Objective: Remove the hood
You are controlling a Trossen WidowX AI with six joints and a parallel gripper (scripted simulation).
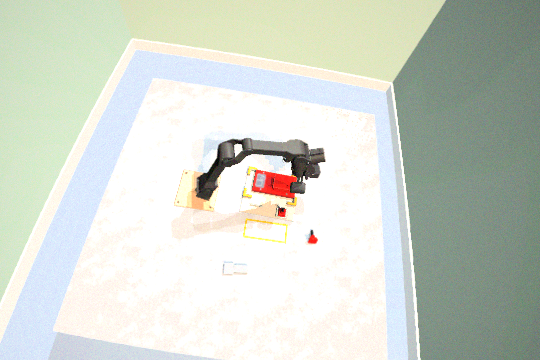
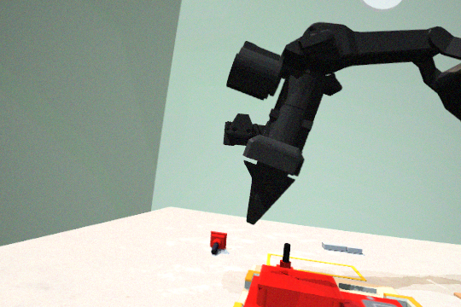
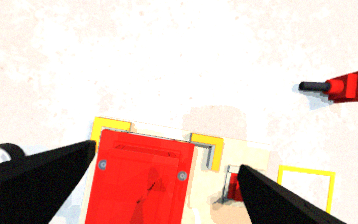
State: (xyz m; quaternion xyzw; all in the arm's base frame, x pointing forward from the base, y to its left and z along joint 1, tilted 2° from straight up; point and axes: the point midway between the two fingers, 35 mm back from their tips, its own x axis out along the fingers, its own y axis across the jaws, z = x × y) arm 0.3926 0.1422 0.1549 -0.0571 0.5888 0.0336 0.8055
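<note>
The red toy car (image 1: 261, 190) sits between yellow corner brackets. Its hood (image 3: 142, 172) looks to be the red panel with two grey round studs at the near end; its seams are hard to make out. The marked area, a yellow outline (image 1: 265, 240) (image 2: 313, 260) (image 3: 306, 170), lies on the table beside the car's base board. My gripper (image 2: 251, 223) (image 3: 169, 159) is open and points down above the car's end, with nothing between its fingers. In the wrist view its fingertips frame the red panel from both sides. Its tips are hidden in the top view.
A red piece with a black rod (image 1: 312, 238) (image 2: 218, 240) (image 3: 340, 87) lies beyond the marked area. Another red piece (image 1: 282, 212) (image 2: 286, 256) stands in a holder beside the car, its black rod upright. Grey blocks (image 1: 235, 268) (image 2: 342, 248) lie farther off. A round black-and-white part (image 3: 10, 152) shows left.
</note>
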